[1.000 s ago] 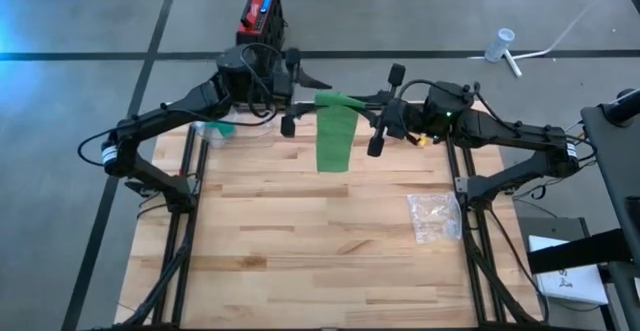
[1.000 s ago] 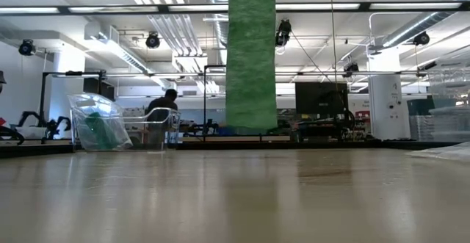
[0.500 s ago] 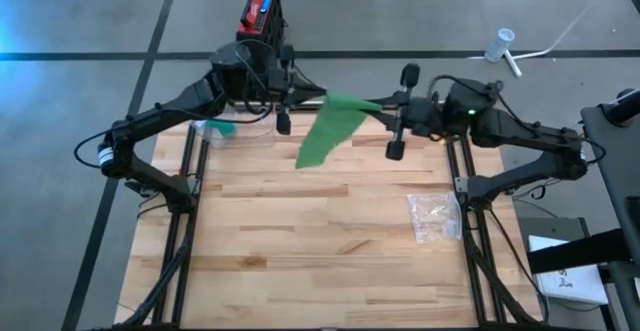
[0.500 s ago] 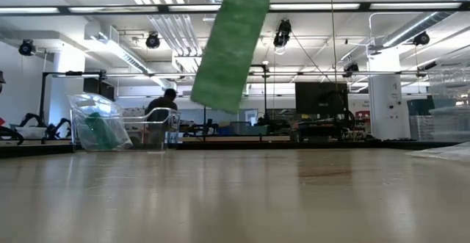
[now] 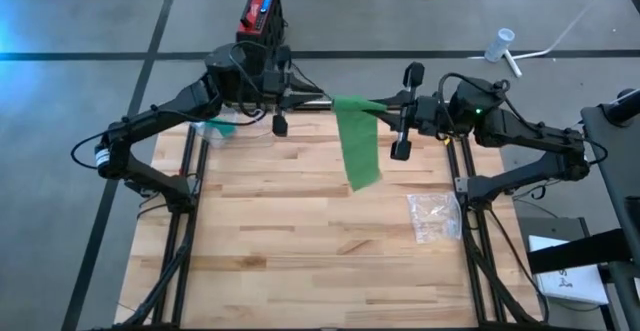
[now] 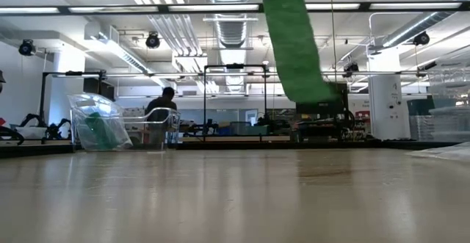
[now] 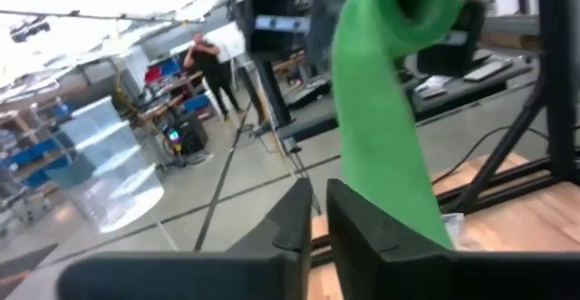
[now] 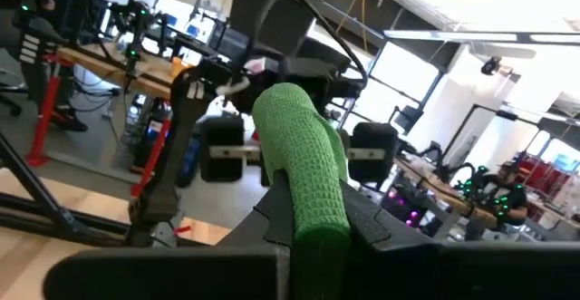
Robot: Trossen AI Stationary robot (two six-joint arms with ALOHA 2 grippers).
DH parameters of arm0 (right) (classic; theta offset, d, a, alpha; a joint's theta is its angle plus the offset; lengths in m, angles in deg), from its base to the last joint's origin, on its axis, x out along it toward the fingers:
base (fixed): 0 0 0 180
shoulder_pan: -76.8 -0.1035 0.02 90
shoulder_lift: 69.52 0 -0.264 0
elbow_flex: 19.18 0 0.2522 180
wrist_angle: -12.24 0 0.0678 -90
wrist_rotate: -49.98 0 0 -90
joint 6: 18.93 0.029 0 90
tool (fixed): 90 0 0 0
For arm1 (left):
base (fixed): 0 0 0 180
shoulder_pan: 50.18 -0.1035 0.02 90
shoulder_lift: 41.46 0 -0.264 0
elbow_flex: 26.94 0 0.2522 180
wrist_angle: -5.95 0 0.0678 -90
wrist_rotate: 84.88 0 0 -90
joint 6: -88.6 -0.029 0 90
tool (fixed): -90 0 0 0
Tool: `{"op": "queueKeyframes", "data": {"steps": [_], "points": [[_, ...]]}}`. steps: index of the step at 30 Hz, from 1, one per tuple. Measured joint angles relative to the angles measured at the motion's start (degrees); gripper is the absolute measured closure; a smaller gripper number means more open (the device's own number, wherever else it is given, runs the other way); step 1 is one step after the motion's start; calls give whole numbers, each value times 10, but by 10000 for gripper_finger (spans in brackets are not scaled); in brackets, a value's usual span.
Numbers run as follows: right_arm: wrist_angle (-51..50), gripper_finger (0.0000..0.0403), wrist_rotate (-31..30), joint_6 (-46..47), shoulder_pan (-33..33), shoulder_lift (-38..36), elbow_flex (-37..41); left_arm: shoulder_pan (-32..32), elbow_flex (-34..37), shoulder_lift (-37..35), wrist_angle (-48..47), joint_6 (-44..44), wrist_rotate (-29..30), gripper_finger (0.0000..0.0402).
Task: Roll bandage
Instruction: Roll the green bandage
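A long green bandage (image 5: 358,146) hangs as a flat strip high over the table's far middle. Its lower end (image 6: 305,92) is clear of the wooden top and slants toward the table's right. My right gripper (image 5: 370,103) is shut on its upper end (image 8: 304,155). My left gripper (image 5: 318,98) points level toward it from the left, shut with nothing between the fingers. In the left wrist view the strip (image 7: 381,137) hangs just beyond and beside the left gripper (image 7: 317,214); I cannot tell whether they touch. My right gripper pinches the bandage's upper end (image 8: 313,218) between its two fingers, coming level from the table's right. The green cloth runs forward out of the fingers, bends over (image 8: 285,101) and drops. The rest hangs slack below, lifted clear of the table.
A clear plastic container (image 5: 225,129) with green stuff inside stands at the table's far left. A clear plastic bag (image 5: 433,216) lies near the right edge. A red and black box (image 5: 262,11) sits on the floor beyond. The near half of the wooden table (image 5: 300,261) is bare.
My right gripper has drawn back toward the table's right edge and risen slightly, taking the bandage's upper end along. My left gripper has shut. The hanging strip swung toward the left, then back; its lower end now slants to the right.
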Motion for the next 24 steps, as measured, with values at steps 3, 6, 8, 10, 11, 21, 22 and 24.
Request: {"op": "queueKeyframes", "data": {"steps": [3,6,8,10,11,21,22,24], "points": [[3,378,-15,-7,1,3,1,3,0,-2,12,1,-35,335],[0,378,-16,-8,2,11,2,9,0,1,26,2,-42,283],[1,378,-17,-9,3,17,2,10,-1,9,44,6,-42,246],[3,376,-21,-10,3,23,2,11,-1,17,54,19,-42,209],[5,376,-25,-11,3,26,2,11,-1,22,62,24,-42,193],[1,376,-26,-13,3,38,2,11,-1,59,110,34,-31,162],[-1,375,-26,-13,3,39,2,11,-1,61,119,33,-31,182],[-1,375,-21,-13,3,39,2,11,-1,65,128,35,-31,238]]}}
